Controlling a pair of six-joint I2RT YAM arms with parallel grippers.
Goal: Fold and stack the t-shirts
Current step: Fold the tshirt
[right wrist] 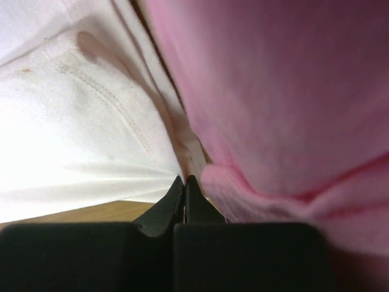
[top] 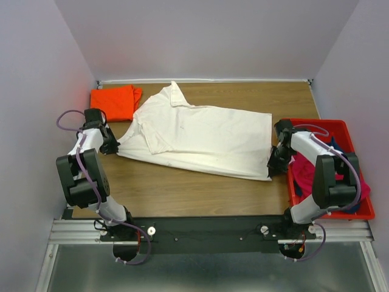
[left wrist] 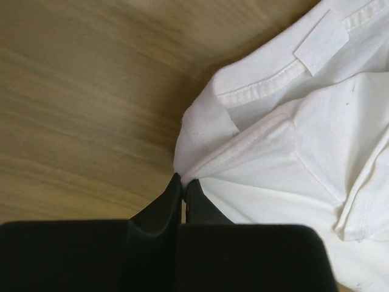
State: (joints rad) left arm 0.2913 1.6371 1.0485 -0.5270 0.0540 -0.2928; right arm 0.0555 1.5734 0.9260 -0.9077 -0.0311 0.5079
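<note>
The cream-white t-shirt (top: 200, 135) lies spread across the middle of the table, collar toward the back left. My left gripper (top: 111, 146) is shut on the shirt's shoulder edge; the left wrist view shows the white cloth (left wrist: 285, 152) pinched at the fingertips. My right gripper (top: 275, 163) is shut on the shirt's hem corner at the right; the right wrist view shows the white hem (right wrist: 79, 140) pinched, with pale pink cloth (right wrist: 285, 97) close beside it. A folded orange t-shirt (top: 114, 101) lies at the back left.
A red plastic bin (top: 351, 210) at the right edge holds magenta (top: 307, 173) and dark blue cloth (top: 340, 146). White walls enclose the table on three sides. Bare wood (top: 182, 191) shows in front of the shirt.
</note>
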